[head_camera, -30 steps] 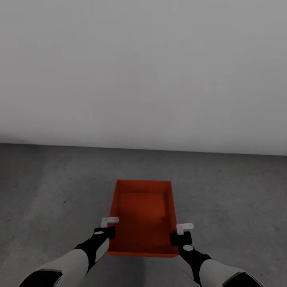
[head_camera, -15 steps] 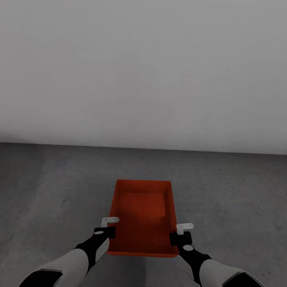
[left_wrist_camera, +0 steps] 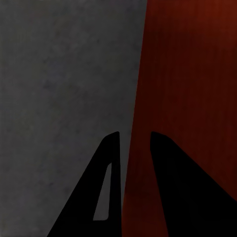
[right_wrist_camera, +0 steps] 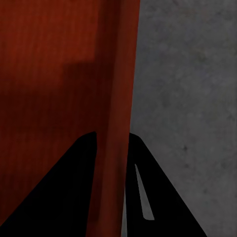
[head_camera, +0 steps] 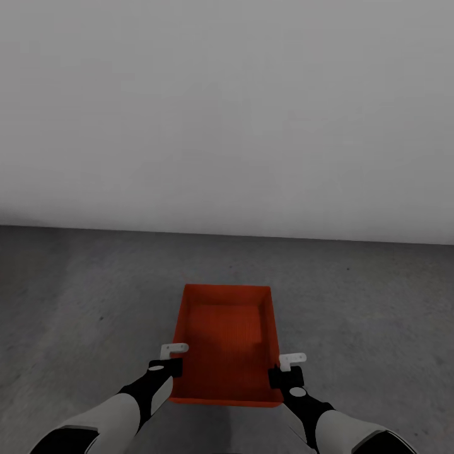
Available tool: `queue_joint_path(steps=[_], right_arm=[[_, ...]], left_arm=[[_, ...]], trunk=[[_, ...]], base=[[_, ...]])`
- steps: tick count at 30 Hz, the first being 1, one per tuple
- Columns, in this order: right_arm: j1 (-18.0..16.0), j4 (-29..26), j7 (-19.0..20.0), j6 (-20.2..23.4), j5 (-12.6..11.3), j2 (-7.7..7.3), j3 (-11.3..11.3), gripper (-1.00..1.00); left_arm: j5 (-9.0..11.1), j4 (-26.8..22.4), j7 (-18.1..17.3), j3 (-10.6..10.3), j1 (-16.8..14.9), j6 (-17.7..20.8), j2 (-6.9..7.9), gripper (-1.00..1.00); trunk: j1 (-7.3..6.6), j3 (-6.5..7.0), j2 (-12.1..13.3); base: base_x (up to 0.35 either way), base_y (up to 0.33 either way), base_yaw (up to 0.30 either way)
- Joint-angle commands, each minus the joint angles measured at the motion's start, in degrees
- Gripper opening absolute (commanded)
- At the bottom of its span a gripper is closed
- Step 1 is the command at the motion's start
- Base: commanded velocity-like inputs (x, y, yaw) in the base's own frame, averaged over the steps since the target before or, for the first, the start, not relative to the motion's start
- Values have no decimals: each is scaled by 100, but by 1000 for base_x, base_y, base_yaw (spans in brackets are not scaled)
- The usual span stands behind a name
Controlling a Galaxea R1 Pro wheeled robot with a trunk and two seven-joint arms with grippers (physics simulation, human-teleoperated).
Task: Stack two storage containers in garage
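One orange-red storage container (head_camera: 227, 334) sits low over the dark grey concrete floor (head_camera: 88, 302) of the garage, open side up and empty. My left gripper (head_camera: 176, 369) straddles its left long wall near the front corner, and my right gripper (head_camera: 277, 377) straddles the right wall. In the left wrist view the dark fingers (left_wrist_camera: 111, 163) close around the red wall (left_wrist_camera: 197, 74). The right wrist view has the container's rim (right_wrist_camera: 116, 74) pinched between the fingers of the right gripper (right_wrist_camera: 112, 140). Whether the container rests on the floor or hangs just above it, I cannot tell.
A plain white-grey wall (head_camera: 227, 113) stands a short way beyond the container. Bare concrete spreads to the left and right of it.
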Motion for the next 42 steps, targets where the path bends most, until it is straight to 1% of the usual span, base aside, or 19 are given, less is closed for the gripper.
queue_joint_path(steps=[1, 4, 5, 6, 41, 42], right_arm=[[-4, 10, 58, 6, -38, 12, -391, -100], [-4, 10, 56, 6, -37, 13, -391, -100], [-4, 10, 55, 6, -37, 13, -391, 100], [-4, 10, 53, 6, -37, 13, -391, 100], [-4, 9, 8, -2, -46, 13, -391, 100], [-4, 9, 8, -2, -46, 13, -391, 100]], left_arm=[[-23, -32, 27, 63, 1, -9, -4, -100], [-24, -32, 26, 64, 1, -9, -4, -100], [-24, -30, 25, 64, 1, -9, -4, -100], [-24, -21, 25, 63, 1, -9, -4, 100], [-22, -24, 32, 70, 1, -9, -4, 100], [-23, -23, 31, 70, 1, -9, -5, 100]], trunk=[[-1, -3, -1], [-1, -3, -1], [-1, -3, -1], [-1, -3, -1], [-1, -3, -1], [-23, 15, 39]], base=[[0, 0, 0], [0, 0, 0], [0, 0, 0], [0, 0, 0], [0, 0, 0], [0, 0, 0]])
